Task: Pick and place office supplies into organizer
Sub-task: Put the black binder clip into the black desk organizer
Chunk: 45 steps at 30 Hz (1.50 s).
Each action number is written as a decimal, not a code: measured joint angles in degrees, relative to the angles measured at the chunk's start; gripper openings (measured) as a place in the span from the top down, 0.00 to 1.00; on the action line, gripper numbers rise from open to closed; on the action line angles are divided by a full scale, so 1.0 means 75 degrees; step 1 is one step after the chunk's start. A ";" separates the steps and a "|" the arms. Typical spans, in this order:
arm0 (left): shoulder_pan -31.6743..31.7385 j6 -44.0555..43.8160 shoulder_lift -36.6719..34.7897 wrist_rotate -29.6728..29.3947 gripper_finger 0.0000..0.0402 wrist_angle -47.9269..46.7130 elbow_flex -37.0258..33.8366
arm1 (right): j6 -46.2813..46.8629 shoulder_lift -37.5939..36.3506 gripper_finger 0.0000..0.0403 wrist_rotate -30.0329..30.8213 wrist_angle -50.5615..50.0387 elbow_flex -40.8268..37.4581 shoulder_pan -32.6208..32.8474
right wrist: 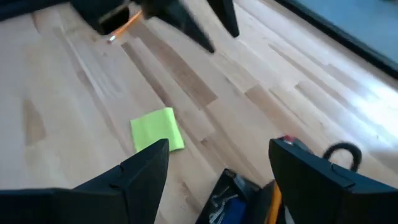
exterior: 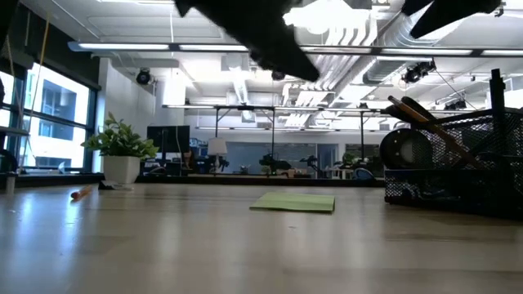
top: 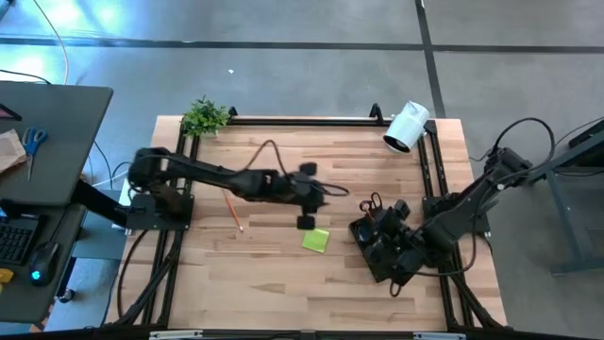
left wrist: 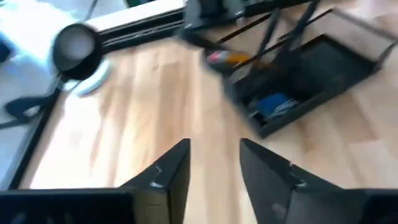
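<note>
We see the left tool [top: 307, 195] near the centre of the high frame, blurred, its two fingers [left wrist: 168, 177] apart with nothing but bare wood between them. The right tool [right wrist: 217, 165] sits low right in the high frame, right at the organizer [top: 382, 241], fingers spread wide and empty in its wrist view.

Plenty is hard to read. From above, the right arm overlaps the organizer, so we cannot sort its contents there. The left wrist view shows it smeared in the upper right: a blue piece [left wrist: 273, 106] in the low tray, something orange and pink at the taller section, dark rods crossing over it. In the low view it is cut off at the right edge, with handles [exterior: 417, 114] sticking up out of the mesh. At the lower right of the right wrist frame, a dark loop [right wrist: 342, 152] is only partly in view.

The count: one lime-green sticky-note pad [top: 316, 240] lying flat on the desk [top: 264, 274], centre frame from above, just below the left tool. One orange pencil [top: 233, 212] left of centre, well apart from the organizer. One white lamp [top: 406, 127] at the upper right, one small plant [top: 205, 116] at the upper left corner of the desk.
</note>
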 joint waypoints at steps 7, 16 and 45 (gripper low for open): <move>0.0435 -0.0531 -0.1394 -0.0152 0.87 -0.0023 -0.2066 | -0.1221 0.0818 0.33 0.0576 0.1154 -0.0004 -0.0440; 0.0570 -0.1696 -0.2895 -0.1122 0.97 -0.1647 -0.3942 | -0.4627 0.1691 0.33 0.2132 0.4148 -0.0006 -0.1105; 0.3198 -0.0996 -0.3467 0.0702 0.51 -0.5926 -0.3696 | -1.1025 0.1745 0.33 -0.5481 0.6821 -0.0003 -0.4201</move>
